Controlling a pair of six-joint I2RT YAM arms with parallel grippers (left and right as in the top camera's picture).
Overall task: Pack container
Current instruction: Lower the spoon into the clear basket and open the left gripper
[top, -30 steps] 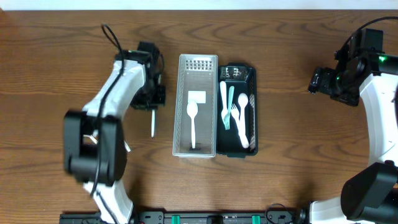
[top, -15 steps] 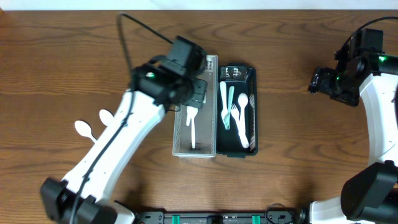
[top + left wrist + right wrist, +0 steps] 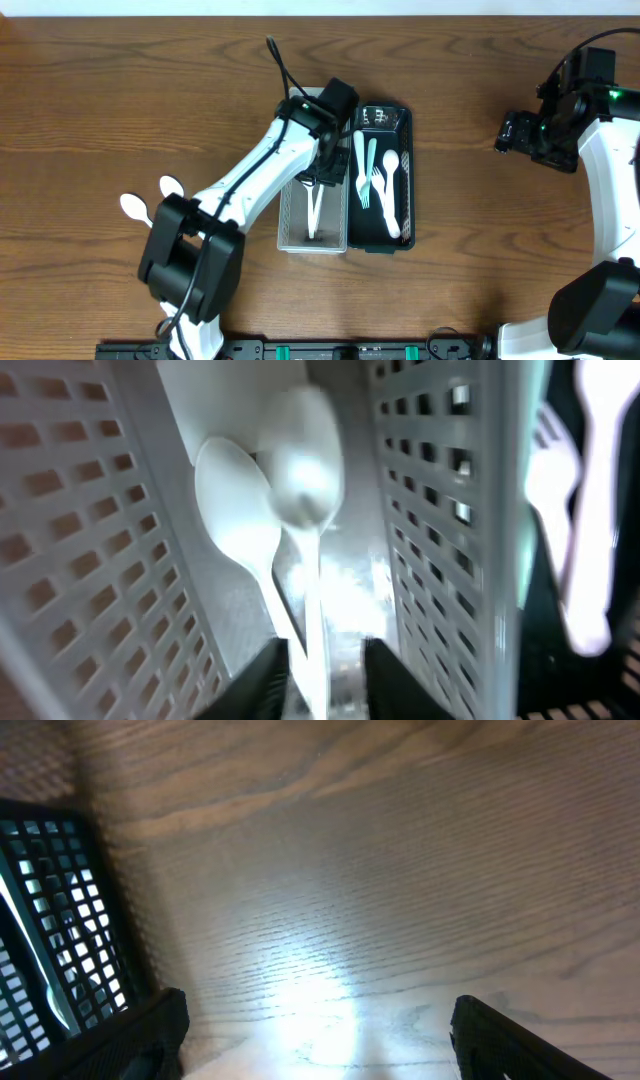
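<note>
A white perforated container (image 3: 296, 225) stands mid-table with a black container (image 3: 383, 240) of white and teal cutlery beside it on the right. My left gripper (image 3: 322, 180) hangs above the white one. In the left wrist view, one white spoon (image 3: 235, 510) lies on the container floor. A second, blurred spoon (image 3: 305, 480) has its handle running down between my left gripper's (image 3: 325, 680) slightly parted jaws, with a gap on the right side. My right gripper (image 3: 510, 130) is wide open over bare wood at the far right, holding nothing.
Two loose white spoons (image 3: 135, 207) (image 3: 170, 186) lie on the table left of the containers. The black container's mesh wall (image 3: 50, 920) shows at the left edge of the right wrist view, and wood grain fills the rest between the open right gripper (image 3: 315, 1030) fingers.
My left arm swung from the table's left side to over the white container, carrying a spoon. Its jaws have parted around the handle. The right arm has not moved.
</note>
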